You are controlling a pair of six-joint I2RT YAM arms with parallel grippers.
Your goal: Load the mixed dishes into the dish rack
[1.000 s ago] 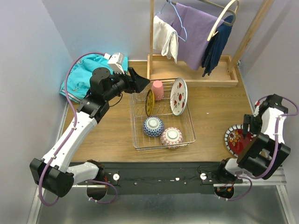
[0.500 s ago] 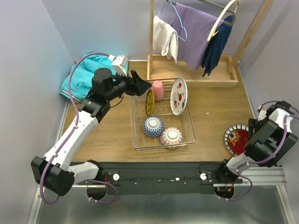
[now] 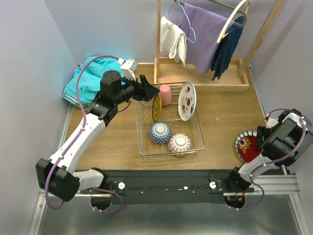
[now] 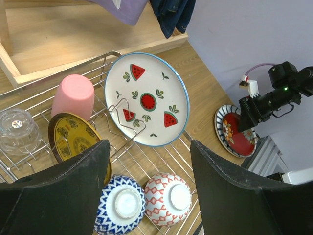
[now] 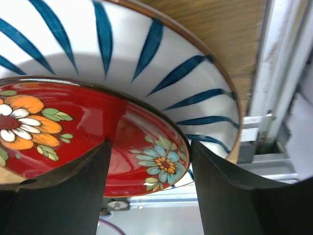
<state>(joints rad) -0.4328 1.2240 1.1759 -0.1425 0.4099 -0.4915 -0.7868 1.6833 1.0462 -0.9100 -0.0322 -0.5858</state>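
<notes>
The silver wire dish rack (image 3: 201,133) holds a pink cup (image 3: 165,94), an upright yellow plate (image 3: 156,107), a white fruit plate (image 3: 187,101), a blue-patterned bowl (image 3: 160,132) and a pink-patterned bowl (image 3: 179,143), both bowls upside down. A clear glass (image 4: 17,129) sits in its far left corner. My left gripper (image 3: 149,90) hovers open above that corner, empty. The red plate (image 3: 246,147) lies on a larger blue-striped white plate at the table's right edge. My right gripper (image 3: 261,138) is low at its outer side, jaws open astride the red plate's edge (image 5: 161,156).
A wooden clothes rack (image 3: 198,81) hung with garments stands behind the dish rack. A teal cloth (image 3: 85,81) is heaped at the back left. The table's right edge and a metal rail (image 5: 279,73) run just beside the red plate.
My right arm has dropped to the red plate's outer edge, its jaws narrowing a little. My left gripper has crept slightly right.
</notes>
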